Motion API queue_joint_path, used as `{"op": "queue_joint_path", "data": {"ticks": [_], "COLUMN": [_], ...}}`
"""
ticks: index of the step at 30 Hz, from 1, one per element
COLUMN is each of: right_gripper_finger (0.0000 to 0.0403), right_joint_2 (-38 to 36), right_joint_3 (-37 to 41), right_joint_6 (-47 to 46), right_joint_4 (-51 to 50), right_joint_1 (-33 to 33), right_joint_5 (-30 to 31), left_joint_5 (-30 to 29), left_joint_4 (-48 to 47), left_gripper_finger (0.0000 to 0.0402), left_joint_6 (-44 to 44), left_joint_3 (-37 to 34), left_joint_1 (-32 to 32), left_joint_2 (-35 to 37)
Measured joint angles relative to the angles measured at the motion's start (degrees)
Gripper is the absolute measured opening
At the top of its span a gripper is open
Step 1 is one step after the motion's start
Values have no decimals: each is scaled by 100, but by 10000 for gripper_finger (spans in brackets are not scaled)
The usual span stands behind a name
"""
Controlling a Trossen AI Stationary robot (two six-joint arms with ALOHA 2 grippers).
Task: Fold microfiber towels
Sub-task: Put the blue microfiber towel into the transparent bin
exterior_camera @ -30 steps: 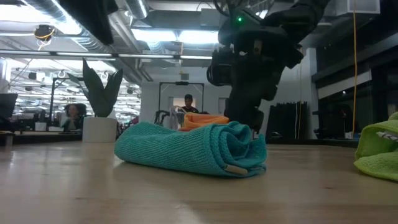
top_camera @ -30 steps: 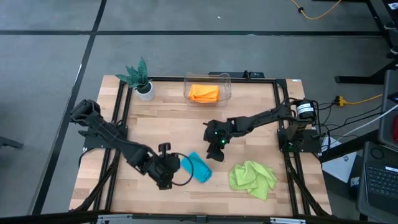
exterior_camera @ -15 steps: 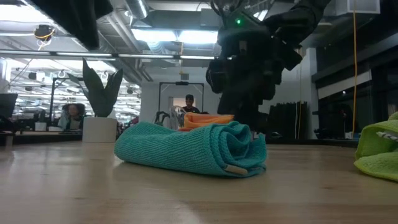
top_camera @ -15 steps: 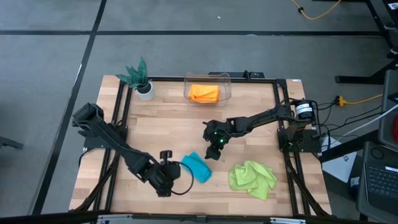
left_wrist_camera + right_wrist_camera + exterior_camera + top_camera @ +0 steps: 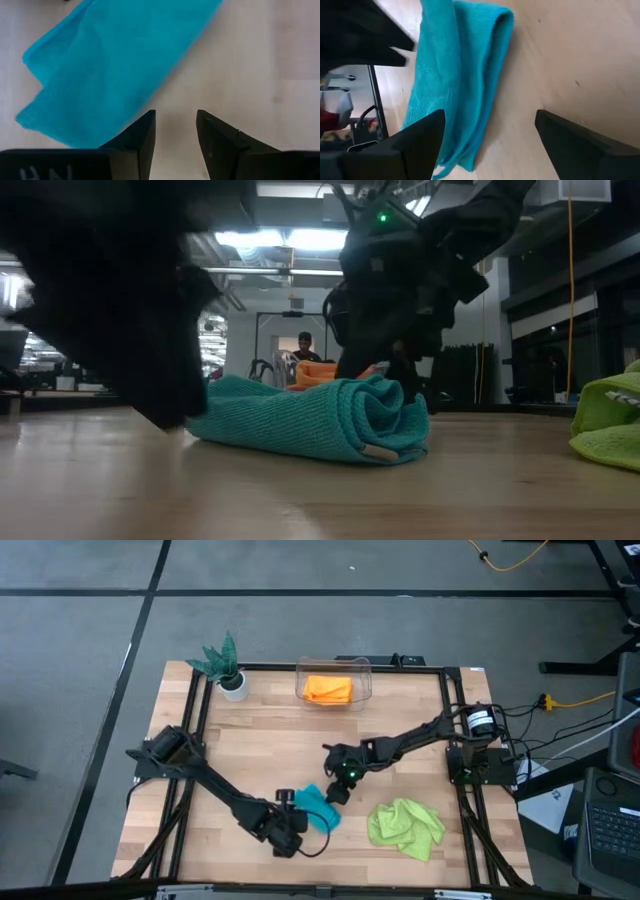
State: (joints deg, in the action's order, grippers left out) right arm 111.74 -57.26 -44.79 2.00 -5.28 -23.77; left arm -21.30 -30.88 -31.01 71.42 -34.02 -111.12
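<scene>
A teal towel (image 5: 318, 808), loosely folded, lies on the table near its front edge, also seen as teal towel (image 5: 310, 420). My left gripper (image 5: 175, 135) is open and low over bare wood just beside the teal towel's edge (image 5: 100, 140). My right gripper (image 5: 490, 140) is open wide on the towel's far side, with one end of the teal towel (image 5: 460, 100) between its fingers; I see no touch. A crumpled green towel (image 5: 405, 825) lies to the right. An orange towel (image 5: 328, 689) rests in a clear bin (image 5: 334, 664) at the back.
A potted plant (image 5: 225, 665) stands at the table's far left corner. Black frame rails run along the left edge (image 5: 190, 750) and the right edge (image 5: 455, 740). Bare wood shows in the middle (image 5: 280, 750) of the table. A person (image 5: 303, 345) is in the room far behind.
My left gripper has dropped and moved toward the table's right edge, coming down beside the teal towel's left end. My right gripper has sunk a little toward the towel, rolled, and opened wider. The towels have stayed put.
</scene>
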Motion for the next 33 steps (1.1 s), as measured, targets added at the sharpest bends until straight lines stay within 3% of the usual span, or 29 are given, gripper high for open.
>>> {"op": "queue_joint_path", "data": {"ticks": [11, 24, 28, 33], "right_gripper_finger": [319, 312, 269, 150], "right_joint_2": [204, 383, 393, 407], "right_joint_3": [-11, -8, 0, 14], "right_joint_6": [-300, -539, -572, -474], "right_joint_4": [580, 1071, 1112, 1094], "right_joint_1": [-412, -720, -809, -777], "right_joint_5": [616, 873, 1192, 1205], "left_joint_5": [-156, -156, -156, -158], "left_joint_4": [125, 363, 363, 361], "left_gripper_finger": [135, 135, 135, 135], "left_joint_6": [387, 465, 464, 462], "left_joint_3": [0, 0, 0, 0], "left_joint_1": [345, 415, 417, 413], "left_joint_2": [-178, -176, -176, -174]}}
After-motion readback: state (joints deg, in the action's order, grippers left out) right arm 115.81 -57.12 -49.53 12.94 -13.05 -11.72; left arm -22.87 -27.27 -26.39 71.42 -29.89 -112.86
